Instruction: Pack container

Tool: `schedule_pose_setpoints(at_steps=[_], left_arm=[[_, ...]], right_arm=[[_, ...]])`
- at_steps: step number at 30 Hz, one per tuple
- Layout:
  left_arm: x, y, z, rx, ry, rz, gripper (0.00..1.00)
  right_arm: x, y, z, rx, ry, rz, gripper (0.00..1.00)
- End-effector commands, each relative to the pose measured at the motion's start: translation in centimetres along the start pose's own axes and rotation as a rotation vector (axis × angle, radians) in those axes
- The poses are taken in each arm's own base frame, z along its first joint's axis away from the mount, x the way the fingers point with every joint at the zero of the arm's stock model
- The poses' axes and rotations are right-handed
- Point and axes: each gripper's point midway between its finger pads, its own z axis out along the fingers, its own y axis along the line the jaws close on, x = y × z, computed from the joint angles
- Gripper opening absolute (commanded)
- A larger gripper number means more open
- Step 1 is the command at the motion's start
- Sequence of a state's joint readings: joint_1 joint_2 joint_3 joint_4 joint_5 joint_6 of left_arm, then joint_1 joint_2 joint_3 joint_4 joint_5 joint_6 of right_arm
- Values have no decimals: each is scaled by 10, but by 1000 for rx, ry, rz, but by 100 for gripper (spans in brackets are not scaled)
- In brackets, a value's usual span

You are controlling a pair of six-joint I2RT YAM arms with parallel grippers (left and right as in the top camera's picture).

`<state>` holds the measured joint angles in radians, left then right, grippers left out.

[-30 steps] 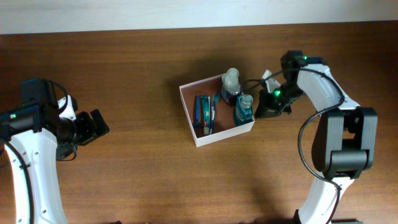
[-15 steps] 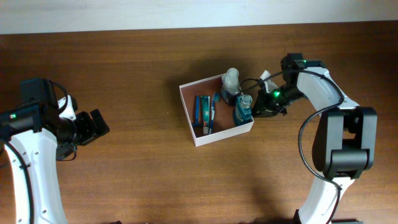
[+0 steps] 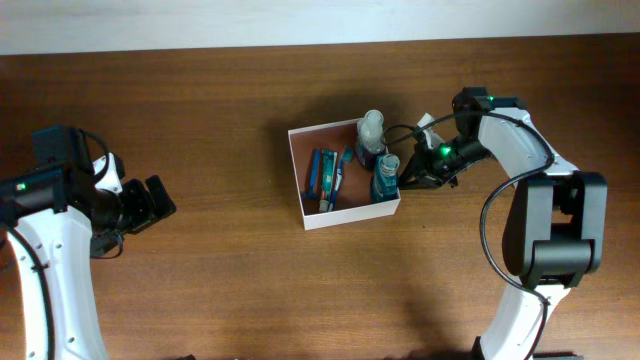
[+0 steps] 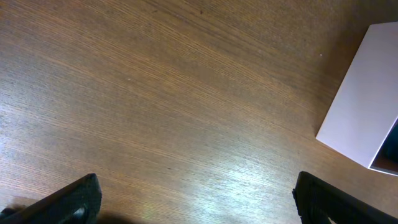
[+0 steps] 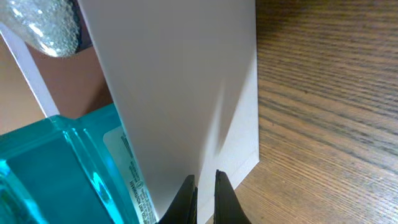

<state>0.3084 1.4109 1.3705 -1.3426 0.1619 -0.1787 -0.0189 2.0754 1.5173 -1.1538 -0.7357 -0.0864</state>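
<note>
The container (image 3: 352, 214) sits at the middle of the tabletop (image 3: 230, 110), slightly askew to its edges. Inside, along the right wall, a teal bottle (image 3: 386, 177) stands at the near corner and a clear bottle with a pale cap (image 3: 371, 127) at the far corner. A few slim blue and teal things lie to their left; any print on them is too small to read.

In the right wrist view the container's white wall (image 5: 180, 93) fills most of the picture, so the teal bottle (image 5: 74, 168) is cut off at the left edge and only a glittery scrap of the pale cap (image 5: 46, 25) shows. In the left wrist view only one corner of the container (image 4: 364, 106) enters at the right.

The right gripper (image 3: 410, 177) is at the container's right wall, its fingers (image 5: 225, 194) shut against the wall's outer face. A small white thing (image 3: 428, 122) behind that arm is half hidden and cannot be made out.

The left gripper (image 3: 152, 203) is well apart at the tabletop's left side. Its fingers (image 4: 74, 200) are spread wide over bare wood and hold nothing.
</note>
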Motion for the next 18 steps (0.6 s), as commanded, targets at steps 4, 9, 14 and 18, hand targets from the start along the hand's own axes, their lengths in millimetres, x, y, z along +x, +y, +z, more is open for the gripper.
schedule_pose_setpoints(at_steps=[4,9,14,18], left_arm=[[0,-1,-4,11,-13,7,99],[0,-1,-4,11,-13,7,99],[0,-1,-4,11,-13,7,99],[0,-1,-4,11,-13,7,99]], right_arm=[[2,25,-1,-133,0,-7,4],[2,26,-1,-135,1,-7,4],[2,29,-2,-152,-1,-8,4],[2,31,-2,-164,-3,-9,4]])
